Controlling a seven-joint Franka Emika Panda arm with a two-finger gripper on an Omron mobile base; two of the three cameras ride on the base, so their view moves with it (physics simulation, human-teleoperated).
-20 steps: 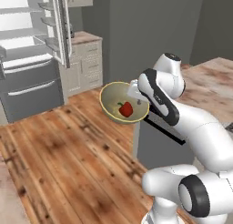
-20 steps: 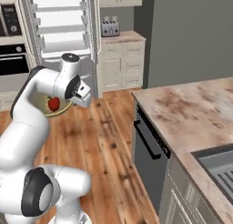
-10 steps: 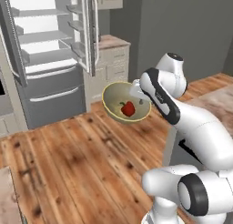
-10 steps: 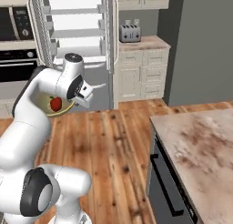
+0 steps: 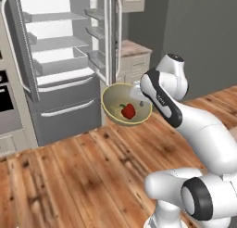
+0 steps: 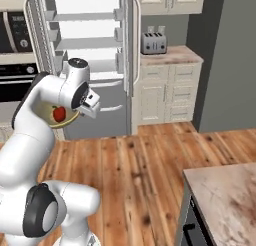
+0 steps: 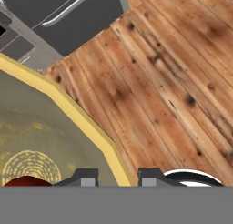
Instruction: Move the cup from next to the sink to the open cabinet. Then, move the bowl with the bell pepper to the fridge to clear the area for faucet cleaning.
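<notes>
Wooden floor [image 5: 69,176] spreads before the open fridge [image 5: 60,60] in the left base view, where the bent arm holds the bowl [image 5: 126,104] with the bell pepper [image 5: 128,111] aloft. Right base view: bowl [image 6: 57,115] beside the raised elbow. Hand view: gripper [image 7: 117,175] pinching the bowl's yellow rim [image 7: 86,123].

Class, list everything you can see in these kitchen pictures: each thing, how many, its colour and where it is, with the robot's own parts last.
bowl: one, yellow-rimmed, held above the floor before the fridge
bell pepper: one, red, inside the bowl
fridge: one, grey, doors open, behind the bowl
toaster: one, silver, on the counter right of the fridge
oven: one, black, left of the fridge
floor: one, brown wood
gripper: one, dark fingertips astride the bowl rim
</notes>
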